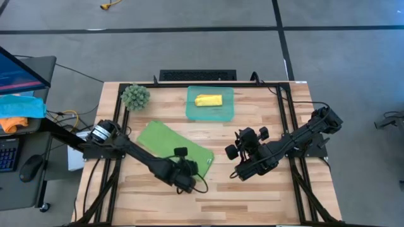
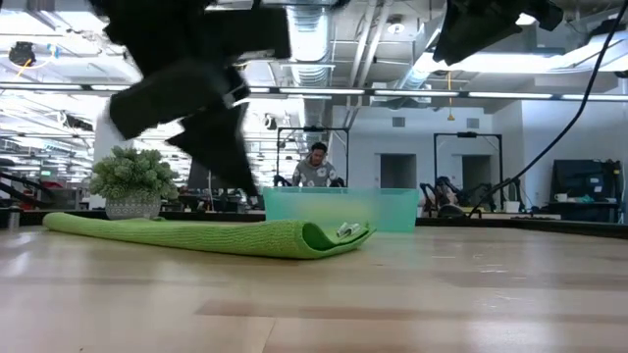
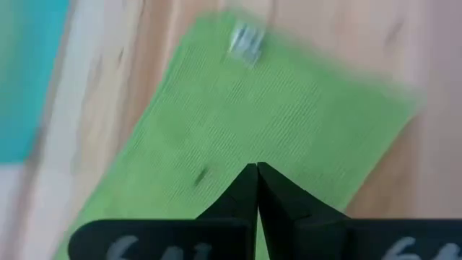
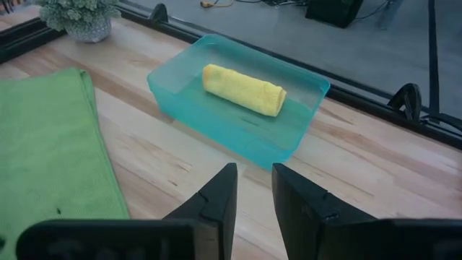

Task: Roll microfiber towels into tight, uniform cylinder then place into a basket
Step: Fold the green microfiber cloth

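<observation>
The light green towel [image 1: 173,146] lies flat on the table, folded into a strip, with a white tag [image 2: 345,230] at its right end. My left gripper [image 1: 188,181] is shut and empty, a little above the towel's near right end; its shut fingertips [image 3: 256,170] point over the green cloth [image 3: 238,115]. In the low view it hangs clear above the towel [image 2: 196,235]. The yellow towel [image 1: 208,100] lies rolled up inside the teal basket [image 1: 227,113] at the far middle. My right gripper [image 4: 253,180] is open and empty, right of the green towel and near of the basket [image 4: 216,123].
A fuzzy green ball-shaped plant [image 1: 135,96] stands at the far left, beside the towel's far end. Bare wood lies along the near edge and between the towel and the basket. A black frame rail borders the table's sides.
</observation>
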You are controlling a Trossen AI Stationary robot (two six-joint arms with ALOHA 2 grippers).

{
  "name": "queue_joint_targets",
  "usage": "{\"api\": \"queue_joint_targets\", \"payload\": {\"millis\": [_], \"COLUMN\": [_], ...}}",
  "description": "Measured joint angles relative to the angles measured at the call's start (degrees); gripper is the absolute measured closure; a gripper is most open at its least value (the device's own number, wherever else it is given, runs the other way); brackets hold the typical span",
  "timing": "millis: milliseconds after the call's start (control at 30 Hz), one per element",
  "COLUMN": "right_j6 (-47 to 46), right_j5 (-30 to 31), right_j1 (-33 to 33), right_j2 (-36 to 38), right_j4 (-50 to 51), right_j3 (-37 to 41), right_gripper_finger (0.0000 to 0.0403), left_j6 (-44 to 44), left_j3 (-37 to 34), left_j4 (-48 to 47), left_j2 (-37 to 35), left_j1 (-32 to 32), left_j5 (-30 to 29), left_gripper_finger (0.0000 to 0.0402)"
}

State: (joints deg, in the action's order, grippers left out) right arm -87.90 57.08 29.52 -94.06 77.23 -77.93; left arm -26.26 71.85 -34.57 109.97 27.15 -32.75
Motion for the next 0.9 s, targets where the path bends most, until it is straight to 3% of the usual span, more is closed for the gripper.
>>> {"api": "queue_joint_targets", "payload": {"millis": [233,533,800,900], "right_j6": [0.0,6.9,8.9,8.9], "right_j5": [0.0,0.0,0.0,0.0], "right_j1": [0.0,-0.1,-1.3,-2.3], "right_j2": [0.0,0.0,0.0,0.0], "right_j4": [-0.2,-5.0,-6.4,-6.4], "right_j3": [0.0,0.0,0.0,0.0], "right_gripper_finger": [0.0291,0.0291,0.0291,0.0291], "left_j6": [1.7,1.8,2.3,4.1], "left_j3": [0.1,0.1,0.1,0.3], "left_j4": [12.7,13.1,11.0,10.3], "left_j2": [1.7,6.3,6.3,6.1], "left_j1": [1.0,1.0,2.9,4.3], "left_j5": [1.7,6.3,8.6,13.5], "left_gripper_finger": [0.0400,0.0400,0.0400,0.0400]}}
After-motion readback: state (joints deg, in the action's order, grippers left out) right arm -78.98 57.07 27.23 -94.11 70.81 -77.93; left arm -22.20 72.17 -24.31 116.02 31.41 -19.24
